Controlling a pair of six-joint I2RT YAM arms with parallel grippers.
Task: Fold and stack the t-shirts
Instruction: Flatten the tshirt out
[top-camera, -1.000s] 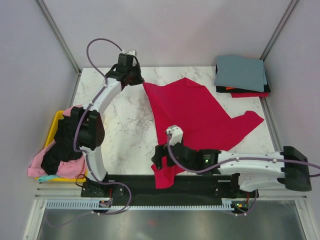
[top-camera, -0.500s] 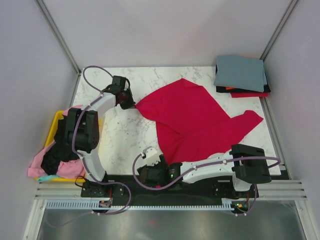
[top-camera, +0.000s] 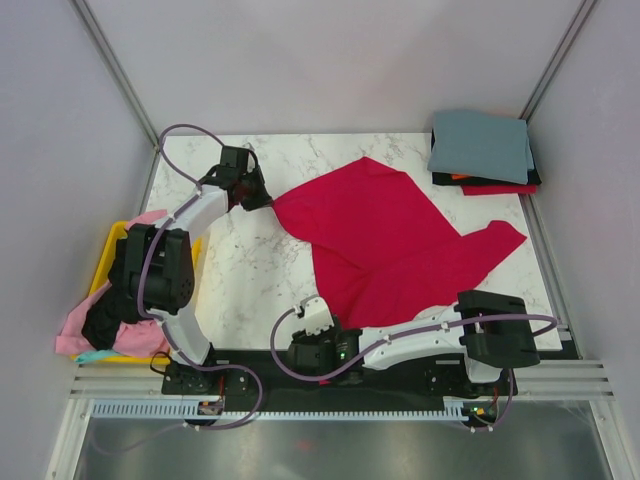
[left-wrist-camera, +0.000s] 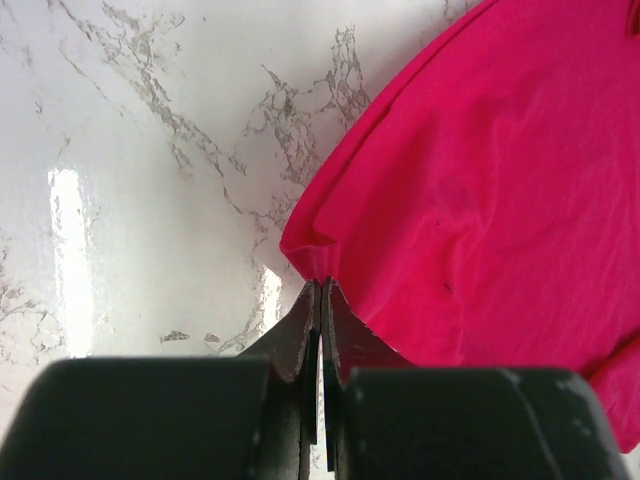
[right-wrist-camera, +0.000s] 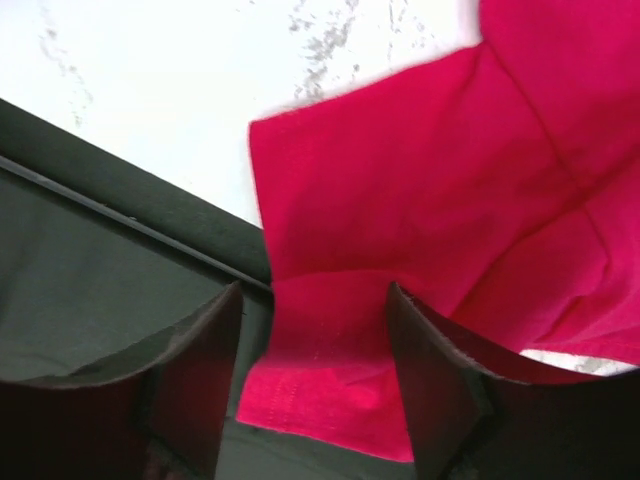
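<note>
A crimson-red t-shirt (top-camera: 390, 235) lies spread and rumpled across the middle of the marble table. My left gripper (top-camera: 262, 200) is shut on its left corner, low over the table; in the left wrist view the closed tips (left-wrist-camera: 320, 287) pinch the shirt's edge (left-wrist-camera: 470, 190). My right gripper (top-camera: 312, 343) is at the table's front edge, open. In the right wrist view its jaws (right-wrist-camera: 315, 300) stand wide apart around the shirt's near hem (right-wrist-camera: 330, 370), which hangs over the black front rail. I cannot tell whether the fingers touch the cloth.
A stack of folded shirts, grey-blue on top (top-camera: 480, 145), sits at the back right corner. A yellow bin (top-camera: 108, 250) off the table's left edge holds pink, black and teal shirts (top-camera: 120, 300). The enclosure walls stand close on both sides.
My left gripper has drawn the shirt's corner from the back of the table toward the left front. My right arm has swung in to the front edge; the hanging red corner now lies between its jaws.
</note>
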